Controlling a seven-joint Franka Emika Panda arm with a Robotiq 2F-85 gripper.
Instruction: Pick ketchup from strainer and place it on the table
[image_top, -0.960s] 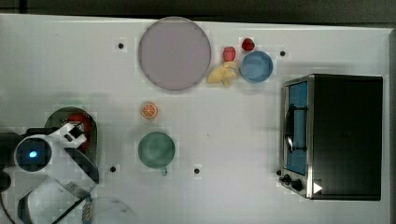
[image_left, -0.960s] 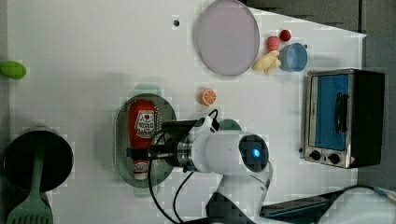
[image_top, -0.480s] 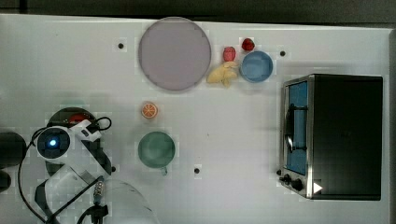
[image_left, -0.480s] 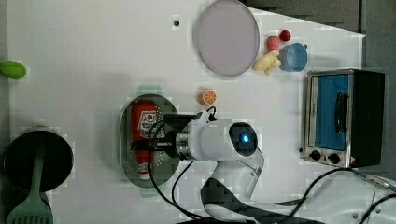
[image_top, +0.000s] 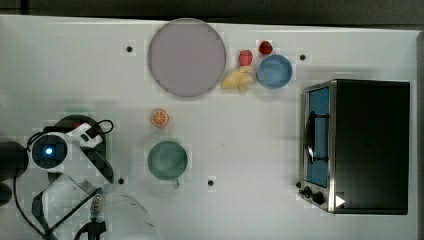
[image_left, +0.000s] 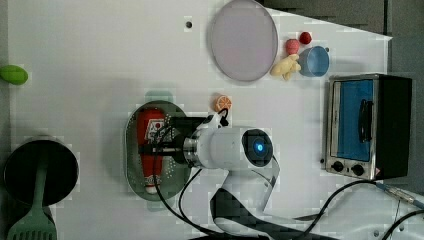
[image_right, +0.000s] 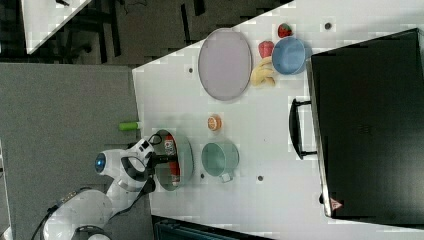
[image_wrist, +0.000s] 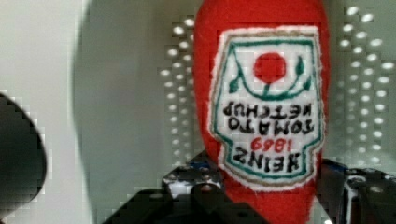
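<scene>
The ketchup (image_left: 148, 127), a red bottle with a white-and-red label, lies lengthwise in the pale green strainer (image_left: 132, 167) on the white table (image_top: 250, 150). My gripper (image_left: 156, 149) reaches down into the strainer across the bottle's middle. In the wrist view the ketchup (image_wrist: 266, 107) stands between the dark fingers (image_wrist: 196, 191), which press on both of its sides over the perforated strainer (image_wrist: 177, 93) floor. The bottle rests on the strainer floor. In the right view the ketchup (image_right: 171, 147) shows inside the strainer (image_right: 186, 150) beside the arm's white wrist.
A teal mug (image_top: 167, 160) stands close to the strainer, an orange slice (image_top: 160, 118) beyond it. A lilac plate (image_top: 186, 57), blue bowl (image_top: 274, 71) and strawberries sit at the far edge. A toaster oven (image_top: 360, 145) fills the top view's right. A black pot with spatula (image_left: 40, 172) is nearby.
The wrist has come further over the strainer and lower, and the fingers have drawn in from wide open onto the sides of the ketchup. The bottle has not moved.
</scene>
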